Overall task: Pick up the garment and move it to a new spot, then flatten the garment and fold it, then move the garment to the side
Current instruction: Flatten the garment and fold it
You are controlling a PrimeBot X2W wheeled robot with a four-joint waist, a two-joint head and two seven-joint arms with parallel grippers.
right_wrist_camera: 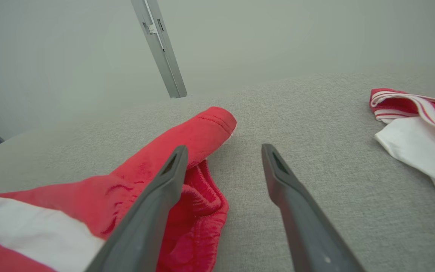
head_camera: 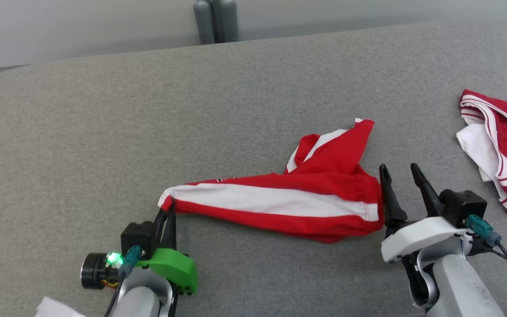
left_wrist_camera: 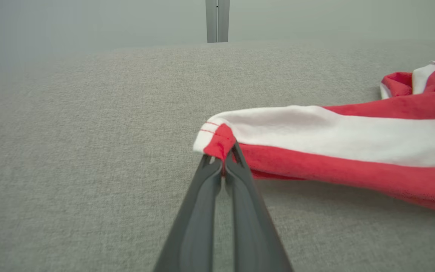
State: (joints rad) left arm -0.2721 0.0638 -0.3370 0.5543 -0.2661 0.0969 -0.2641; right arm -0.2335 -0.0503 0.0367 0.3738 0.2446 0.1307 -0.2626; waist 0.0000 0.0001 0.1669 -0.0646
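Left gripper of mine pinched shut on hem corner of red-white garment. Garment lies bunched mid grey table. My right gripper gapes wide, holds nothing, just beside waistband end. Second garment well apart, far right. Judging: pickup barely begun; move, flatten, fold, set-aside all left.

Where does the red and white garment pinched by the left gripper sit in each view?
Head view: garment low centre, stretched left to right.
Left wrist view: garment across the right half, its corner pinched in the left gripper.
Right wrist view: garment lower left, running off the left edge.
Shared landmark: the grey post at the top of all three.
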